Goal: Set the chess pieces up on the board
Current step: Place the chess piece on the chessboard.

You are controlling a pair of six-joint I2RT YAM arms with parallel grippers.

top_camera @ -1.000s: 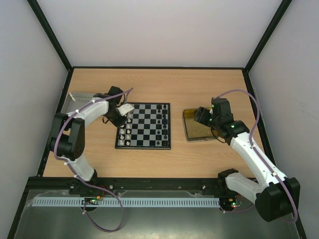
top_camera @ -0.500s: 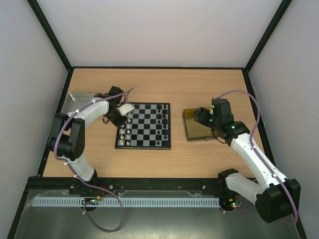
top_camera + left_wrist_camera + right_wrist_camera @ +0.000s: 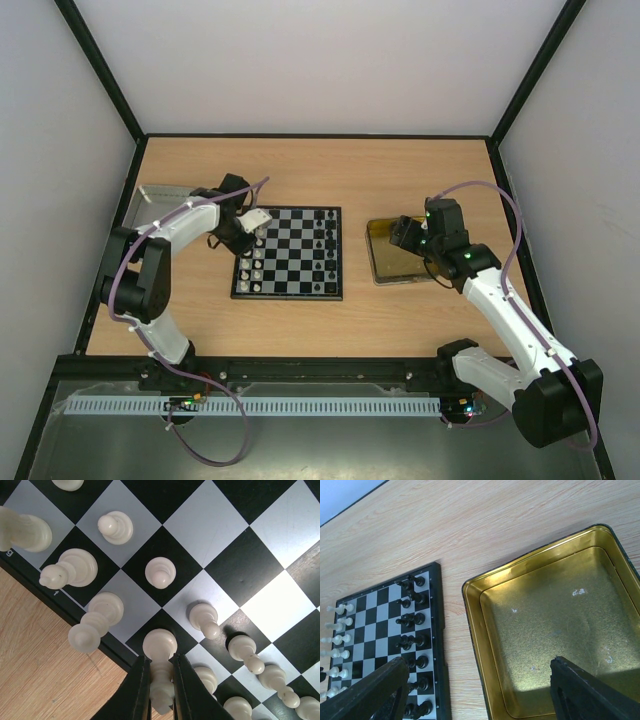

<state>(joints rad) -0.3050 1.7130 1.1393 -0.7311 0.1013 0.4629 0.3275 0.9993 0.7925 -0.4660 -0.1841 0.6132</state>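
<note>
The board (image 3: 288, 295) lies left of the table's middle, with white chess pieces (image 3: 255, 262) along its left side and black chess pieces (image 3: 322, 250) along its right. My left gripper (image 3: 256, 224) is at the middle of the board's left edge. In the left wrist view it (image 3: 160, 662) is shut on a white piece (image 3: 160, 644) whose base rests on a black edge square of the board (image 3: 220, 525). Other white pieces (image 3: 160, 572) stand around it. My right gripper (image 3: 404, 234) hangs open over the yellow tray (image 3: 545, 630), holding nothing (image 3: 479, 666).
A silver metal tray (image 3: 150, 198) lies left of the board, behind my left arm. The yellow tray (image 3: 400, 262) sits to the right of the board with nothing in it. A strip of bare wood (image 3: 455, 645) separates that tray from the board (image 3: 438, 645) and its black pieces (image 3: 412, 620).
</note>
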